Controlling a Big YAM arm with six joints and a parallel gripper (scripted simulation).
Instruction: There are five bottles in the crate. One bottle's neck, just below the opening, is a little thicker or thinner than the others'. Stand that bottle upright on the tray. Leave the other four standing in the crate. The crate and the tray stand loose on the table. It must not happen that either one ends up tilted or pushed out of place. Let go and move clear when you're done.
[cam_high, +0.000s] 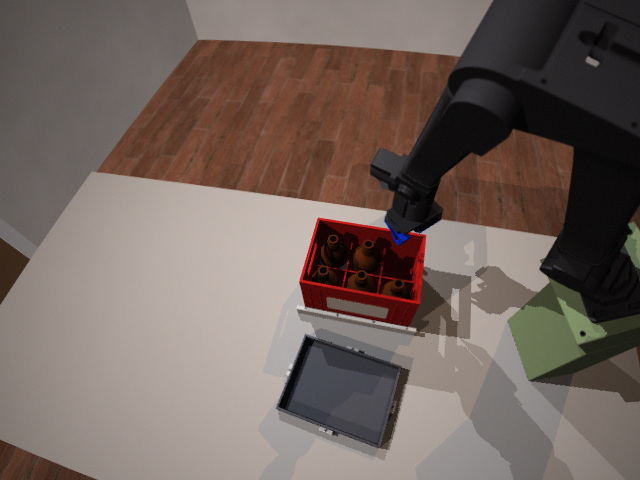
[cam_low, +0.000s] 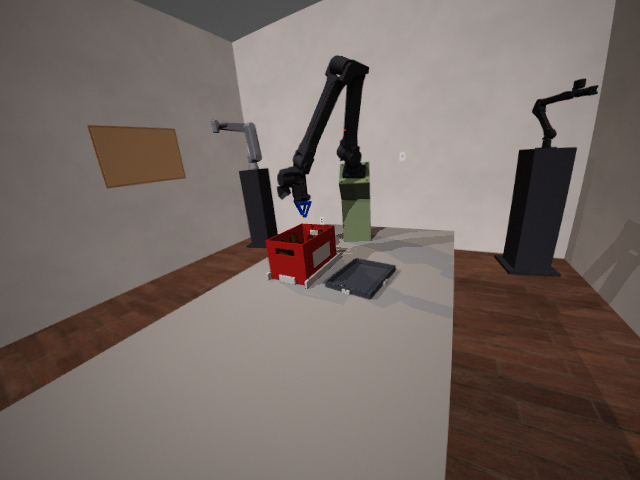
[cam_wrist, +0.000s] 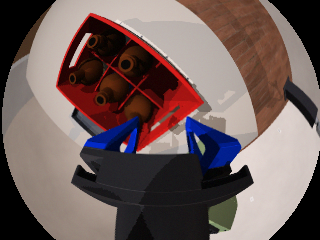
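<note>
Overhead, hovers above the far right corner of the red crate (cam_high: 361, 299), over the one vacant cell: blue-fingered gripper (cam_high: 399, 236), partly open, holding nothing. Below and to its near left, five brown bottles (cam_high: 366, 254), necks upright, long axes vertical, three along the near row and two in the far row. Cannot tell from these views which neck differs. Glossy glass-like bottles, ribbed plastic crate walls, shallow dark tray (cam_high: 289, 392) just nearer, apart from the crate.
</note>
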